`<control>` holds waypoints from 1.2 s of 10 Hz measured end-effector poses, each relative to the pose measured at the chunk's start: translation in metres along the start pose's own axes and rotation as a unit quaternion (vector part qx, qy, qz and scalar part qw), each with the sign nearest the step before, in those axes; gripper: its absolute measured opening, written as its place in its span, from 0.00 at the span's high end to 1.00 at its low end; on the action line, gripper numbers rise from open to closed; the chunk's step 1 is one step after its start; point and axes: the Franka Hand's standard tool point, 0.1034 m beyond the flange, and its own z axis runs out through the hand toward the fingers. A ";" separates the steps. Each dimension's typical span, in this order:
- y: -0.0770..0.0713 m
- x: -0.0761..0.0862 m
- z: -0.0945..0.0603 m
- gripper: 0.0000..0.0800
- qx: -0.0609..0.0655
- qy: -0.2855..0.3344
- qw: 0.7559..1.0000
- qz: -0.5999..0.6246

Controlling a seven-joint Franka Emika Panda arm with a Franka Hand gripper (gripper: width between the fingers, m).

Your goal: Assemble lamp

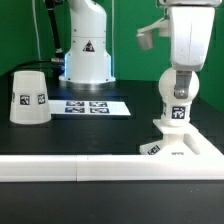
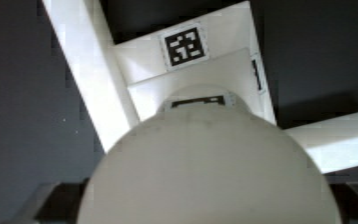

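The round white bulb (image 1: 178, 108) stands upright with its neck down on the flat square base (image 1: 186, 149), at the exterior view's right. My gripper (image 1: 178, 88) comes down from above and is shut on the bulb's round top. In the wrist view the bulb (image 2: 202, 165) fills the middle, with my gripper (image 2: 197, 206) around it and dark fingers (image 2: 55, 204) at its sides. Beyond it lies the base (image 2: 197, 62) with its tag. The tapered shade (image 1: 29, 97) stands alone on the table at the exterior view's left, mouth down.
The marker board (image 1: 89, 106) lies flat between the shade and the base. A long white rail (image 1: 70, 168) runs along the front edge, right against the base, and also shows in the wrist view (image 2: 91, 75). The arm's pedestal (image 1: 87, 60) stands at the back.
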 end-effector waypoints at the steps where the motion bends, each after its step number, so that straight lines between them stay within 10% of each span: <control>1: 0.003 -0.008 0.000 0.28 0.001 0.000 1.000 0.012; 12: 0.009 -0.007 -0.001 0.28 -0.018 0.036 0.891 0.452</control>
